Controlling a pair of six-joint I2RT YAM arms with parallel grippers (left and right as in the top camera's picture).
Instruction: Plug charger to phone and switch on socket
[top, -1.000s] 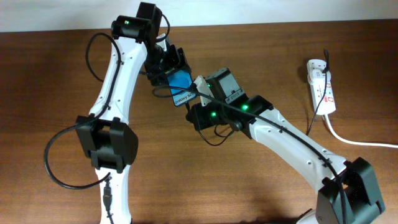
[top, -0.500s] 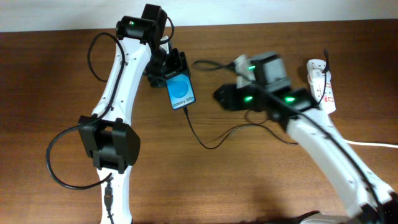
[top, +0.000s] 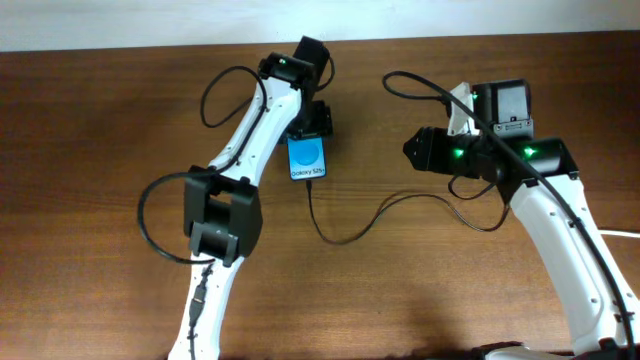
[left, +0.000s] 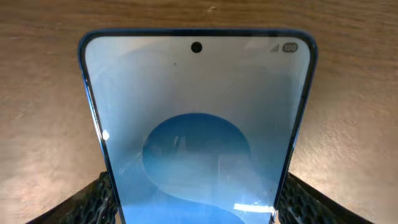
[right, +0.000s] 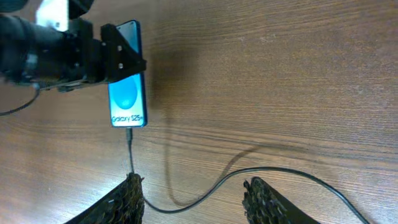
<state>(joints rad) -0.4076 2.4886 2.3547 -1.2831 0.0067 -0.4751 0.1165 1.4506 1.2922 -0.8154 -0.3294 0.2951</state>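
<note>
The phone (top: 307, 158) with its blue screen is gripped by its side edges at its far end by my left gripper (top: 311, 122), jaws shut on it. It fills the left wrist view, phone (left: 196, 124) between the gripper's (left: 198, 202) dark pads. The charger (top: 345, 232), a thin black cable, has its tip in the phone's near end and loops across the table to the right. My right gripper (right: 193, 183) stands open and empty over the cable (right: 186, 202), well right of the phone (right: 127, 99). The socket is hidden behind the right arm.
The right arm (top: 545, 200) crosses the right side of the brown wooden table (top: 100, 130). The left arm (top: 235, 160) runs from the front edge up to the phone. The robots' thicker black cables arc beside both arms.
My right gripper has opened, let go at the phone's near end and swung far right. The left gripper has carried the phone to the right and turned it straighter. The cable now trails from the phone.
</note>
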